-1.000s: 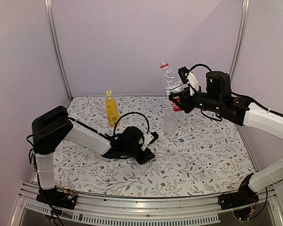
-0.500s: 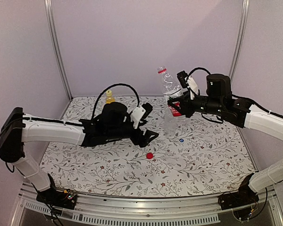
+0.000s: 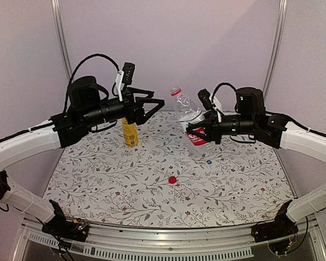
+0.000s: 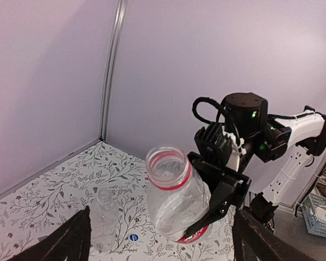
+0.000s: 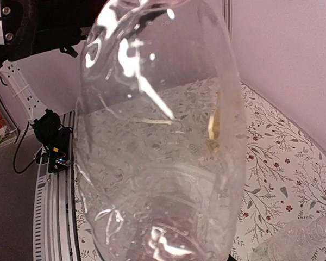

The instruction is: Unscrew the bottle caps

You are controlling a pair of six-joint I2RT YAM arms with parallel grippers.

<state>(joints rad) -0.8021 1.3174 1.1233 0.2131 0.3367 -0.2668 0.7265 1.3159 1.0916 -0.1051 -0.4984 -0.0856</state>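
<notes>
The red cap [image 3: 172, 179] lies loose on the patterned surface [image 3: 98, 179], near the middle and towards the front. The smaller blue-white cap [image 3: 208, 161] also lies loose, further right and back, just beside the foot of the unlabelled bottle [image 3: 198, 151], which stands upright. In the left wrist view that bottle's neck looks bare. The red-label bottle [image 3: 186, 111] is held in the air above the surface, well apart from its cap. It is tilted so that its open mouth, ringed by a red band, points up and towards the left arm. The right pincer [image 3: 200, 124] is clamped on its lower body, with the fingers pressing on the label. In the right wrist view the clear bottle wall fills the middle of the frame. The left pincer [image 3: 154, 110] hangs in the air facing the bottle's mouth, near it but not touching, with its two dark fingers spread wide apart and nothing between them. Behind and below that pincer, the yellow bottle [image 3: 130, 133] stands upright near the back wall. Its top is hidden by the pincer, so whether it has a cap cannot be told.
</notes>
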